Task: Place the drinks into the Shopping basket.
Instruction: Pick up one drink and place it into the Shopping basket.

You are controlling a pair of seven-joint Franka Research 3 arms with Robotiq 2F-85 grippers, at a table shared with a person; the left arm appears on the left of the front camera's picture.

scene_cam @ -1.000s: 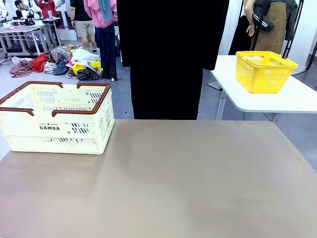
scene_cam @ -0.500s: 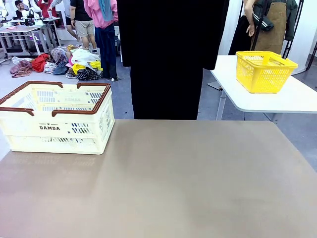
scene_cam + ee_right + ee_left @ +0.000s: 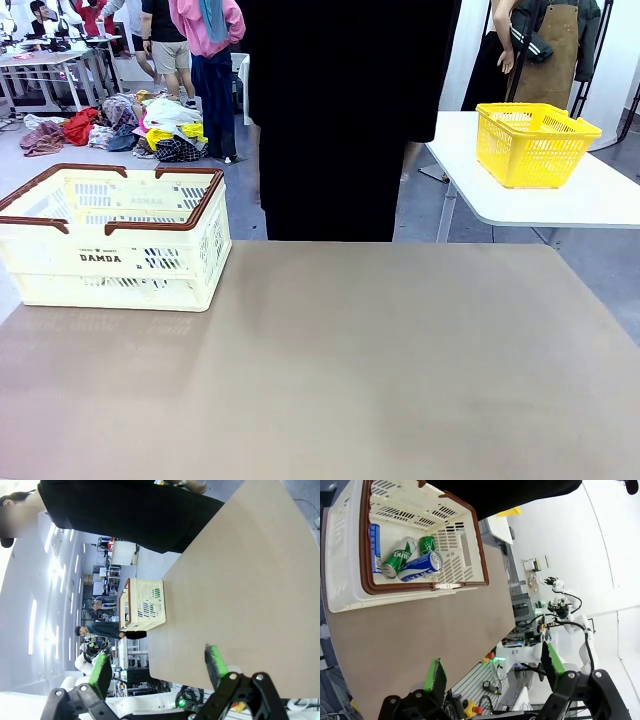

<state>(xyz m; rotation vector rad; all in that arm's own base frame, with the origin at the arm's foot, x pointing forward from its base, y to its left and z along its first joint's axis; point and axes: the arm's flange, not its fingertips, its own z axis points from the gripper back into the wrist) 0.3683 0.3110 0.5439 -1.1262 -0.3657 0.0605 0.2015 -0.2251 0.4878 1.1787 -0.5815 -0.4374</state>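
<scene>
Drinks lie in the Shopping basket, beyond the left gripper (fingers spread, empty).

Both tools, the left tool and the right tool, hang above the table with jaws wide apart, holding nothing.

Your front view looks across the table at the person standing at its far edge. Your left wrist view hangs above the Shopping basket, looking in. Your right wrist view, rolled sideways, shares that basket, farther off.
</scene>
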